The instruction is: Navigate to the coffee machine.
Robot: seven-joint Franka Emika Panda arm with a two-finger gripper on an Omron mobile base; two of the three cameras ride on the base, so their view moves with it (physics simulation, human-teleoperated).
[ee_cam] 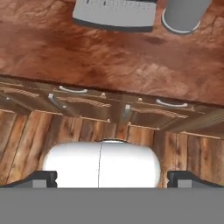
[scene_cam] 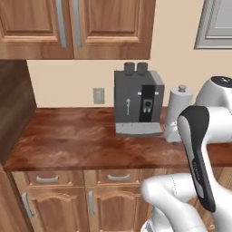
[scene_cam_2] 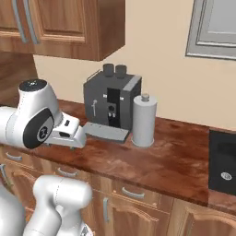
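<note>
Coffee machine (scene_cam: pixel 137 102) is seen at the back of the reddish wood-grain counter (scene_cam: pixel 72 145), against the beige wall: a boxy dark grey body with a black front panel, two short cylinders on top and a flat light grey drip tray (ee_cam: pixel 114 14), of which the far part is cut off in the hand view. A white paper towel roll (scene_cam_2: pixel 144 120) stands just right of it, partly hidden by the arm in the left base view. Gripper (ee_cam: pixel 112 178) is seen as two dark fingertips set wide apart, nothing grasped, over the wooden floor (ee_cam: pixel 26 140) in front of the drawers (ee_cam: pixel 74 103).

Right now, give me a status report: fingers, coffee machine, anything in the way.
Fingers apart, holding nothing. Coffee machine dead ahead on the counter. Paper towel roll beside it, not blocking.
</note>
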